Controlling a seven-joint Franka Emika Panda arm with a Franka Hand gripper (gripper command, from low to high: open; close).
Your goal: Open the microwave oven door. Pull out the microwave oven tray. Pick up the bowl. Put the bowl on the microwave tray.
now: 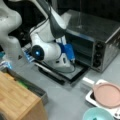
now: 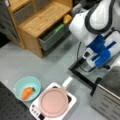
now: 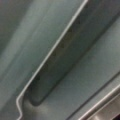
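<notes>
Grey countertop [image 1: 67, 100] carries the microwave oven [image 1: 100, 37]; its microwave oven door [image 1: 72, 73] lies folded down flat. Arm's wrist sits at the oven mouth; gripper visible, grip state cannot tell. In a front view, the bowl [image 2: 27, 88], holding a toy carrot [image 2: 27, 92], sits well apart from the oven, beside the pink plate [image 2: 53, 102]. Wrist view: the microwave oven tray [image 3: 82, 82] rim close up, fingers out of frame.

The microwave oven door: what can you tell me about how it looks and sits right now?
The microwave oven door is already open, folded down flat in front of the microwave oven and level with the grey counter. It is a glass panel in a black frame, with a bar handle along its outer edge. The robot's arm hangs over it, reaching toward the oven's mouth. In both front views it lies apart from the bowl.
</notes>
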